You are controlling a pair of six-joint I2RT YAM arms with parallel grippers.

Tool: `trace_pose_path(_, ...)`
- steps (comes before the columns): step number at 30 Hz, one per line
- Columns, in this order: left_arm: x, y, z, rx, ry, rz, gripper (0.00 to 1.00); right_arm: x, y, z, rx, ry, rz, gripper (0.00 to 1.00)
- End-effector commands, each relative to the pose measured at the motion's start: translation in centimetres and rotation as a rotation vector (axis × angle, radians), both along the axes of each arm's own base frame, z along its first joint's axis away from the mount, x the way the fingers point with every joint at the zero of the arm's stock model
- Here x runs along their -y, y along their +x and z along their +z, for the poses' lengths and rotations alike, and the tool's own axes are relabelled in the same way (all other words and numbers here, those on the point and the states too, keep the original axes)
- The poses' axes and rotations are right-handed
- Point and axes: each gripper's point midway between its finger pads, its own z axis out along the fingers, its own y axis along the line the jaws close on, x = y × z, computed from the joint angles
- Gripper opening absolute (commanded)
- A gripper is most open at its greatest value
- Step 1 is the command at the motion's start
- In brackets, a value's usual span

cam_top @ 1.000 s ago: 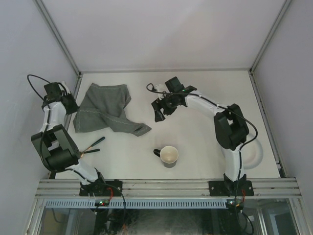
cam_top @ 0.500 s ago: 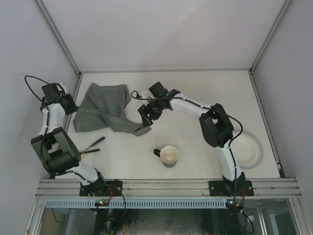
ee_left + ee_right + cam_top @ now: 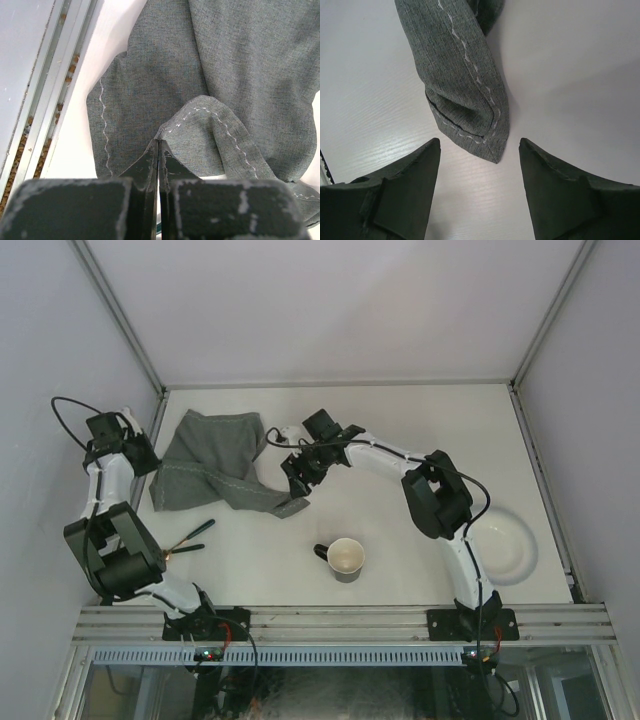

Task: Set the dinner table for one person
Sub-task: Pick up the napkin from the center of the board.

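Note:
A crumpled grey stitched cloth mat lies at the back left of the off-white dinner table. My left gripper is at the mat's left edge. In the left wrist view my left gripper is shut, with a raised fold of the mat pinched at its tips. My right gripper hovers over the mat's near right corner. Its open fingers stand either side of that folded corner without touching it.
A dark mug with a pale inside stands in the near middle. A white bowl sits near right, partly behind the right arm. A dark-handled utensil lies near left. Aluminium rails edge the table.
My right arm shifted slightly left over the mat's near right corner, and its jaws narrowed a little. The left gripper stayed shut at the mat's left edge.

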Motion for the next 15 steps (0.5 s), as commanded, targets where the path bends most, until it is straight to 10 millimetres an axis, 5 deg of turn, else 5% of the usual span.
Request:
trace_pose_path(1,0.1,-0.2,2.2,0.064,0.019,-0.001,0.0,-1.6,1.3,1.0,0.089,0.065,0.036,0.64)
trace_pose_path(15,0.1,-0.9,3.0,0.063,0.041,0.0,0.0,-2.8,1.2,-0.6,0.049,0.099,0.041,0.64)
